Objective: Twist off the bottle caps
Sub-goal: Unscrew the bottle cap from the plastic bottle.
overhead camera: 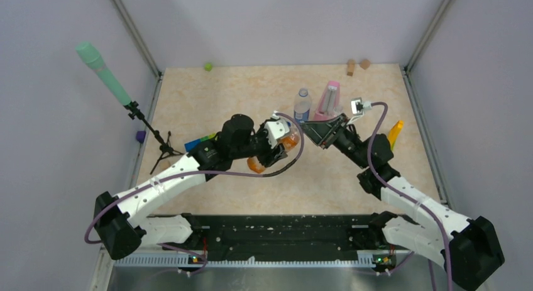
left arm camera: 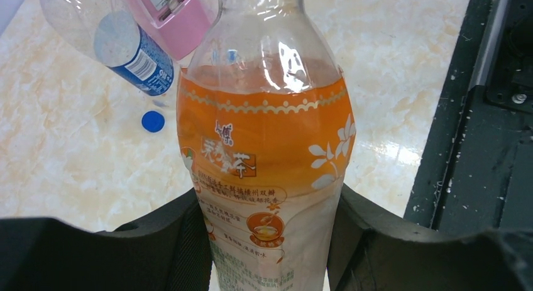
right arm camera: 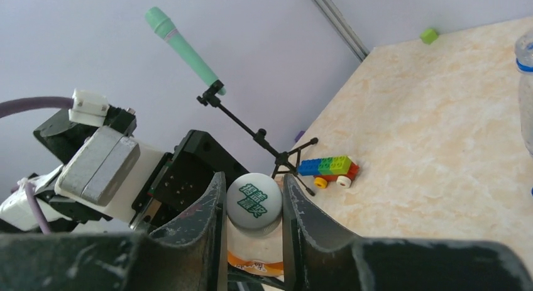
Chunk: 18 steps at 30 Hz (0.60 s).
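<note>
Left gripper [left arm camera: 270, 241] clamping orange-tinted bottle [left arm camera: 264, 153] low on label, tilting it mid-table between arms. Right gripper [right arm camera: 252, 192] pinching white cap [right arm camera: 253, 202], jaws narrow, pads appearing to touch both sides. Bottle looking thin-walled, light, likely denting under hard squeeze; cap stiffer, better hold. Pink metronome [left arm camera: 173, 14] and blue-label bottle [left arm camera: 129, 49] crowding just behind, loose blue cap [left arm camera: 153, 121] beside them. Freer room lying over left part of table [overhead camera: 207, 96].

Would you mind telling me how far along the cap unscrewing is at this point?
Done: one dark blue cap lies loose on the table near the blue-label bottle. In hand: the left gripper clamps the orange bottle while the right gripper has its jaws closed on the white cap, not yet off. Left: twisting that cap off; a third bottle cannot be made out.
</note>
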Each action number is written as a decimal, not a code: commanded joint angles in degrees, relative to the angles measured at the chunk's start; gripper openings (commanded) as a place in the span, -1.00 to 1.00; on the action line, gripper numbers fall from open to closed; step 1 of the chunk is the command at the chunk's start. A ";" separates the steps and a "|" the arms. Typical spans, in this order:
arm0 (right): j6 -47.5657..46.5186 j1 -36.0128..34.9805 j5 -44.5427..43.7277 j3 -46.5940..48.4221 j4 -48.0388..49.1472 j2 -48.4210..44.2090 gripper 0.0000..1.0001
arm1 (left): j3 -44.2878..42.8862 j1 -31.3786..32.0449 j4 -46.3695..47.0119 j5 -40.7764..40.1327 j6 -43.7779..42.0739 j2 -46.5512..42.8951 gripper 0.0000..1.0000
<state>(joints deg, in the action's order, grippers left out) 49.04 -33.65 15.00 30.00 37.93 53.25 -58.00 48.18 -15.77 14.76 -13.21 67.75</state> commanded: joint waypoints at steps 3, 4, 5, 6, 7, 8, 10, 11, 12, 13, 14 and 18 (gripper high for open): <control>-6.57 -0.57 17.93 2.56 13.60 0.42 -1.00 | -0.77 -4.80 3.88 19.21 2.59 -1.74 -1.00; -7.30 -0.61 21.87 3.41 14.90 0.73 -1.00 | -0.47 -6.47 5.05 24.18 3.78 -1.87 -1.00; -7.93 -0.60 25.61 4.13 15.72 0.84 -1.00 | -0.10 -7.77 6.24 28.04 4.98 -1.95 -1.00; -8.90 -0.58 28.50 4.85 16.21 0.96 -1.00 | 0.20 -8.78 7.14 31.62 5.93 -2.00 -1.00; -9.87 -0.55 31.10 5.42 16.47 1.10 -1.00 | 0.14 -9.46 7.76 35.11 6.46 -1.85 -1.00; -10.72 -0.54 33.73 5.97 16.55 1.28 -1.00 | -0.23 -9.92 7.88 39.17 6.97 -1.47 -1.00; -11.94 -0.54 38.33 6.84 17.43 1.73 -1.00 | -1.11 -10.53 7.71 45.20 7.60 -0.23 -1.00; -11.92 -0.56 40.43 7.24 18.36 2.19 -1.00 | -1.73 -10.72 7.37 46.95 7.94 0.39 -1.00; -12.10 -0.54 41.77 7.72 18.56 2.35 -1.00 | -2.09 -10.83 7.34 48.42 8.25 0.87 -1.00; -12.68 -0.54 41.75 8.24 17.91 2.50 -1.00 | -2.26 -10.95 7.29 49.33 8.24 1.19 -1.00; -13.43 -0.47 40.96 8.65 16.44 2.46 -0.92 | -2.39 -10.97 7.00 48.85 8.16 1.38 -1.00; -14.00 0.36 31.22 8.28 8.94 0.44 0.25 | -2.55 -11.00 2.68 38.51 4.24 0.48 -1.00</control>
<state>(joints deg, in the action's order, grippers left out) 36.88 -32.84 45.69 36.45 50.57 55.16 -58.08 37.56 -12.95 59.68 -8.05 67.88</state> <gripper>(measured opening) 0.398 0.567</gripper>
